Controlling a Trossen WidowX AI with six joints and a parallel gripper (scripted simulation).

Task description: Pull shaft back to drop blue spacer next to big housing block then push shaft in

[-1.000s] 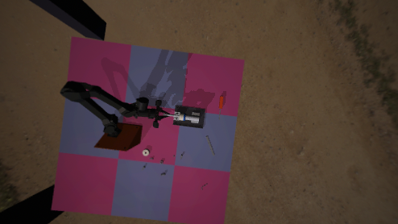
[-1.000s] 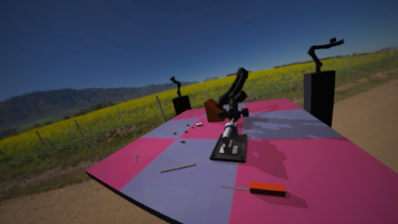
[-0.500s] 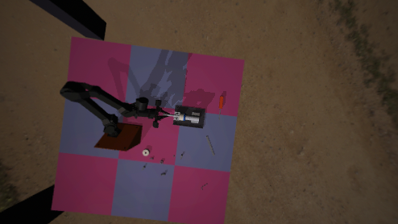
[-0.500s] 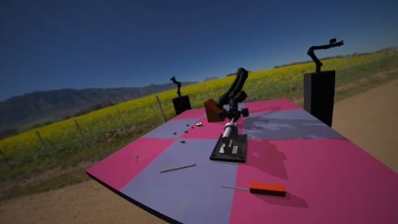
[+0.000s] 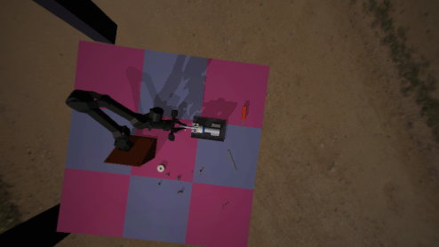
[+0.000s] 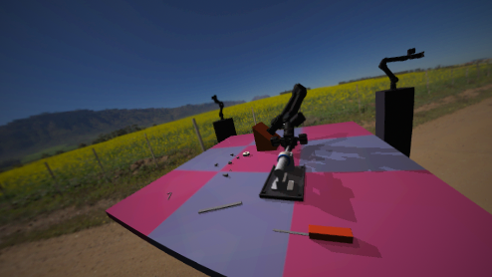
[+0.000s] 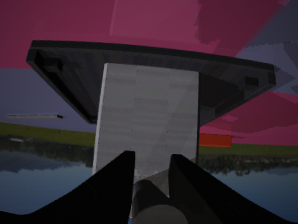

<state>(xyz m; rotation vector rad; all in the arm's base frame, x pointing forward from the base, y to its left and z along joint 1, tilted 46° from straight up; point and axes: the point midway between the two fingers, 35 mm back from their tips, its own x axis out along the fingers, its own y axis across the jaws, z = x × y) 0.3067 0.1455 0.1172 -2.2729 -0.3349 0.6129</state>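
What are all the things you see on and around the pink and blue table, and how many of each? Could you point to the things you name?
Table (image 5: 98, 204) (image 6: 349, 199): one, pink and blue checks, under everything
Housing on its base plate (image 5: 223, 138) (image 6: 268, 193): one, grey on black, mid-table
Blue spacer (image 5: 203, 130): one, blue, at the housing
Screwdriver (image 5: 243, 113) (image 6: 331, 233): one, orange handle, near the table edge
Rod (image 5: 232, 160) (image 6: 220, 207): one, grey, beside the base plate
Round piece (image 5: 159, 168) (image 6: 246, 153): one, whitish, near the wedge
Small bits: several, grey, scattered
Wedge (image 5: 144, 153) (image 6: 264, 137): one, brown-red, by the arm
Other arms: two, black, on stands behind
Arm (image 5: 107, 102) (image 6: 298, 97): one, black, over the table
Pincer (image 7: 152, 163): one, black, shut on the shaft
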